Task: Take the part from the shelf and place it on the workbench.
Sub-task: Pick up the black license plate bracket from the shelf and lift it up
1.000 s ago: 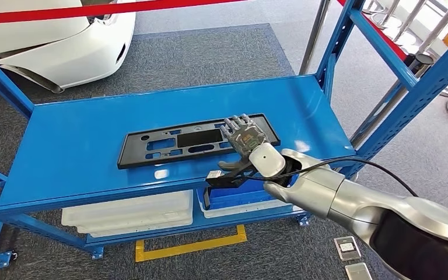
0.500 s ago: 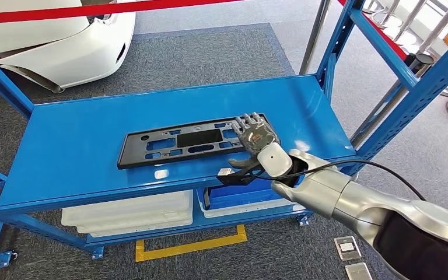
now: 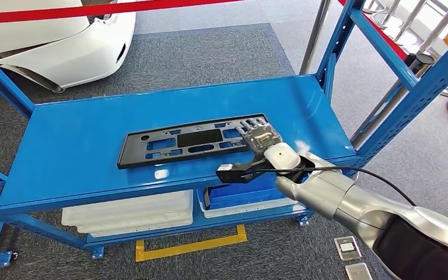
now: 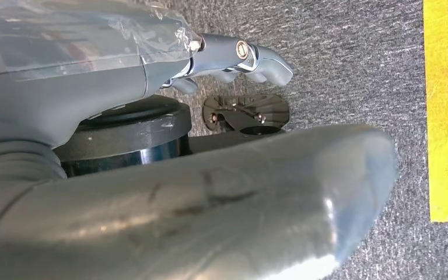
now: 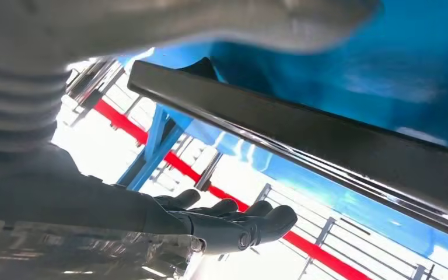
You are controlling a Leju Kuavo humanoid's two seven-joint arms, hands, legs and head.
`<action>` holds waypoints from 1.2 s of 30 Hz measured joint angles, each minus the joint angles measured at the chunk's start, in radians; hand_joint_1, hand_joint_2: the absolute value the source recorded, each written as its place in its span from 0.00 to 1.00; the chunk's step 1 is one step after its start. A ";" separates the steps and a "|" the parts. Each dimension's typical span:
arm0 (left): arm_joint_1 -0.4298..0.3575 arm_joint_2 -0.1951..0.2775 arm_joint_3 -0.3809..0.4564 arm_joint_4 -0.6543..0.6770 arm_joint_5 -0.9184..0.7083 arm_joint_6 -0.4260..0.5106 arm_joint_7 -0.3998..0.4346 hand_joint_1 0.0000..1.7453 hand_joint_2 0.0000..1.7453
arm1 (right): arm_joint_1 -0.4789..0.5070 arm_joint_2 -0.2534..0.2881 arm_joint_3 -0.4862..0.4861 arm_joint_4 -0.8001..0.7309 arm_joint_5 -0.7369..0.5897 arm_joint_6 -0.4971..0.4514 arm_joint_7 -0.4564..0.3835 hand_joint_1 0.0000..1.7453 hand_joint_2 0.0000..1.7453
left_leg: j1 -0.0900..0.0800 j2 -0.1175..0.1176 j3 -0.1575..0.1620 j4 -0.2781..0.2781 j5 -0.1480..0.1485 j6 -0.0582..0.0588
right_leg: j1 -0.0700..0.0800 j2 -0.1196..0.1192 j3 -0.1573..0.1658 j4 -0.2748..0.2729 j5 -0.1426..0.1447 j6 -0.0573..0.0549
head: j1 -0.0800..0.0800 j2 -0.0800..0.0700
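Flat on the blue metal shelf [image 3: 93, 151], long black perforated plastic plate [image 3: 175, 146] under spread, empty fingers [image 3: 255, 124] of right hand [image 3: 262, 143] at its near end; probably light, thin, slightly flexible, best pinched along that end edge.

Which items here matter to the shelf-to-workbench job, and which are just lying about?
Job:
black part
blue shelf
right robot hand, over the part's right end

Lying about:
white trays underneath
white car
red barrier tape
yellow floor marking
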 joint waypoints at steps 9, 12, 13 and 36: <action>0.000 0.000 -0.008 0.000 -0.002 0.002 0.007 0.00 0.00 | 0.004 0.001 -0.022 0.026 -0.013 -0.027 -0.037 0.00 1.00 | 0.000 0.000 0.000 0.000 0.000 0.000 | 0.000 0.000 0.000 0.000 0.000 0.000 | -0.001 0.000; 0.000 0.000 -0.008 0.000 -0.001 0.002 0.007 0.00 0.00 | 0.005 0.003 -0.022 0.032 -0.014 -0.029 -0.045 0.00 1.00 | 0.000 0.000 0.000 0.000 0.000 0.000 | 0.000 0.000 0.000 0.000 0.000 0.000 | -0.001 0.000; 0.000 0.000 -0.008 0.000 -0.001 0.003 0.008 0.00 0.00 | 0.005 0.003 -0.022 0.033 -0.014 -0.029 -0.048 0.00 1.00 | 0.000 0.000 0.000 0.000 0.000 0.000 | 0.000 0.000 0.000 0.000 0.000 0.000 | -0.001 0.000; 0.000 0.000 -0.008 0.000 0.001 0.009 0.002 0.00 0.00 | 0.022 0.011 -0.022 0.092 -0.022 -0.006 -0.080 1.00 1.00 | 0.000 0.000 0.000 0.000 0.000 0.000 | 0.000 0.000 0.000 0.000 0.000 0.000 | 0.000 0.000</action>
